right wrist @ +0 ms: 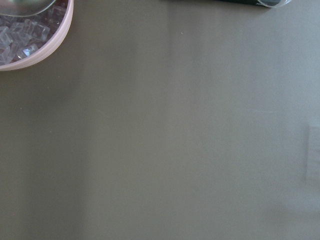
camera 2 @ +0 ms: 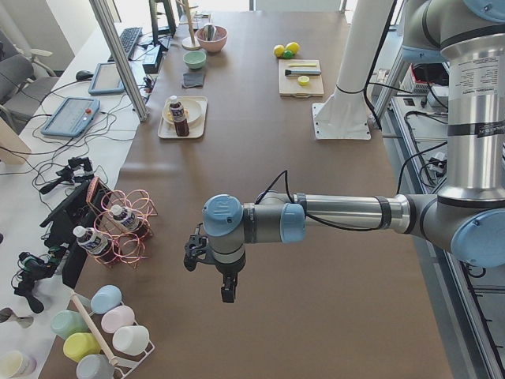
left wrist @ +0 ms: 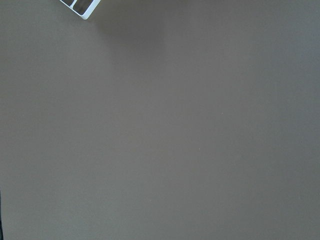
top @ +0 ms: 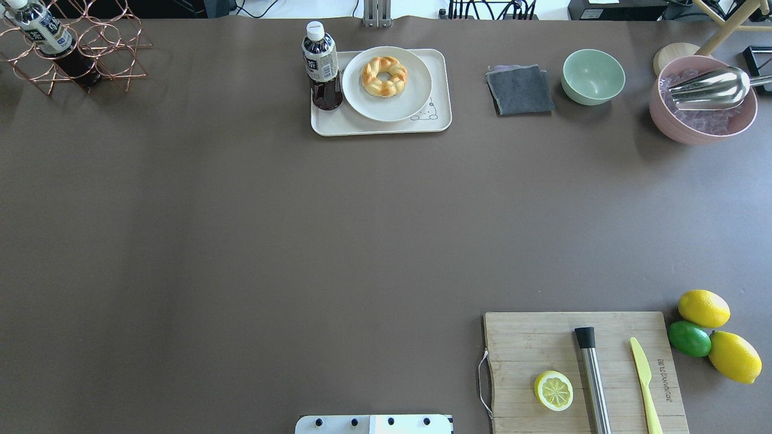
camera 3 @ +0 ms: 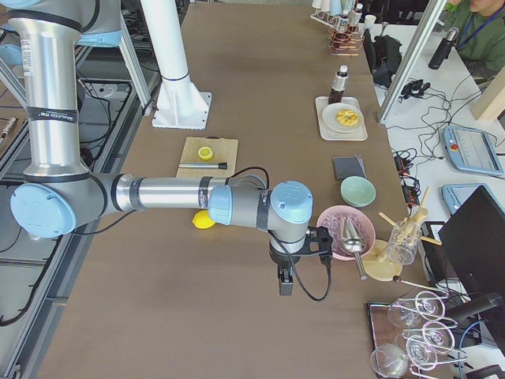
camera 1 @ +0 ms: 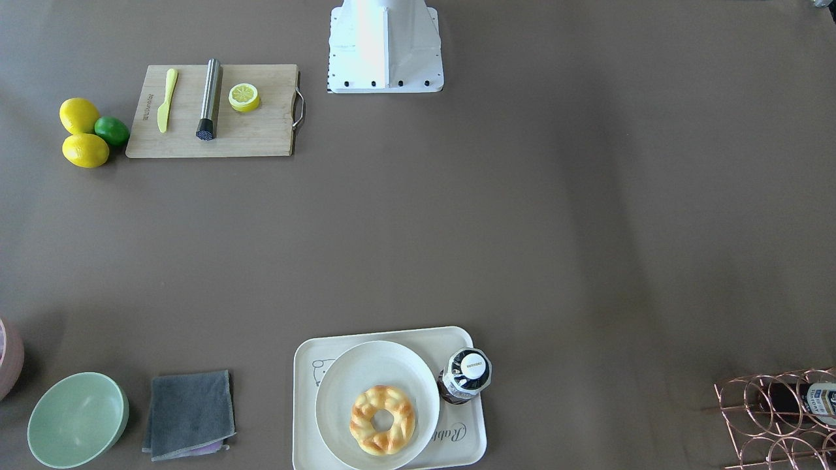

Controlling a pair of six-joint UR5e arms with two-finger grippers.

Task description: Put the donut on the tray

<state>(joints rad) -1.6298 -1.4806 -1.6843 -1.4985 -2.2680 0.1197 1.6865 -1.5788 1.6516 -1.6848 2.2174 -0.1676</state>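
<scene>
The golden-brown twisted donut (camera 1: 382, 419) lies on a round white plate (camera 1: 366, 372), which sits on the cream rabbit tray (camera 1: 305, 418). In the overhead view the donut (top: 384, 76) and tray (top: 338, 125) are at the table's far edge, centre. Neither gripper shows in the overhead or front views. The left gripper (camera 2: 227, 288) hangs over bare table far off to the robot's left. The right gripper (camera 3: 284, 283) hangs near the pink bowl, far off to its right. I cannot tell whether either is open or shut. Both seem empty.
A dark drink bottle (top: 322, 66) stands on the tray's left end. A grey cloth (top: 520, 89), green bowl (top: 593, 75) and pink ice bowl (top: 702, 99) lie to its right. A copper wire rack (top: 72, 54) stands far left. A cutting board (top: 525, 343) with a lemon half (top: 553, 390) lies near right.
</scene>
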